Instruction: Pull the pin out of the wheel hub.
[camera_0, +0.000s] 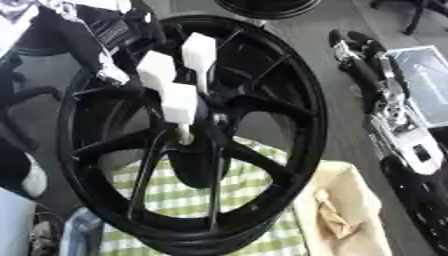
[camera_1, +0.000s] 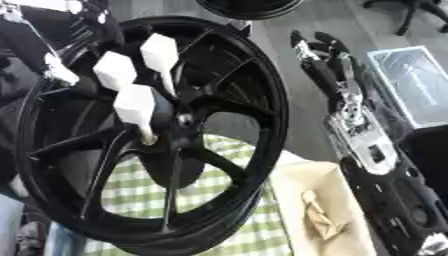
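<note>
A black spoked wheel (camera_0: 289, 95) stands tilted on its rim in front of me. Three white pins with blocky heads stick out of its hub (camera_0: 214, 120): one upper (camera_0: 199, 52), one left (camera_0: 157, 70), one lower (camera_0: 181, 102). My left hand (camera_0: 114, 35) comes in from the upper left and lies against the wheel just beside the left pin. Its dark fingers blend with the spokes, so contact with the pin is unclear. My right hand (camera_1: 319, 47) hangs to the right of the wheel, fingers straight, holding nothing.
A green and white checked cloth (camera_0: 175, 200) lies under the wheel. A beige tray (camera_1: 306, 180) with pale wooden pieces sits at the lower right. A grey flat box (camera_1: 411, 85) lies far right, and another dark wheel (camera_0: 267, 7) shows at the top edge.
</note>
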